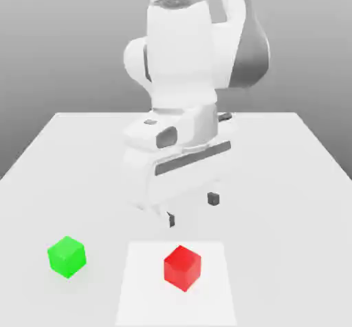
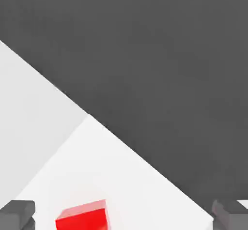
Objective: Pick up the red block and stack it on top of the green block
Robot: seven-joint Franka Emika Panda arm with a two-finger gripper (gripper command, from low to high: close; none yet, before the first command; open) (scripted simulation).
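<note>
The gripper [image 1: 192,208] stands with its jaws wide apart and holds nothing. In the exterior view the two dark fingertips [image 1: 214,198] hang below the white hand, in the air above the table [image 1: 289,181], and they touch no thing. The hand points down at the table. In the hand view the two grey fingertips [image 2: 17,213] sit far from each other, and the red block [image 2: 83,216] shows between them, closer to one of them, and not in contact with either.

The red block [image 1: 182,267] is a small cube of bright red with plain, glossy faces. It rests flat on the table, upright, not tilted. It is a cube, so it has no long axis. In the exterior view it is turned so that one vertical edge faces the camera and two side faces show, together with the top face. It lies on a lighter rectangular patch [image 1: 144,291] of the table, near the front edge, just in front of the gripper and lower than the fingertips.

The green block [image 1: 67,256] is a cube of the same size, bright green with plain faces. It also rests flat on the table, with one edge turned to the camera. It is toward the exterior view's left of the red block, well apart from it, and outside the lighter patch.

The white arm [image 1: 185,50] rises behind the hand, over the middle of the table.
</note>
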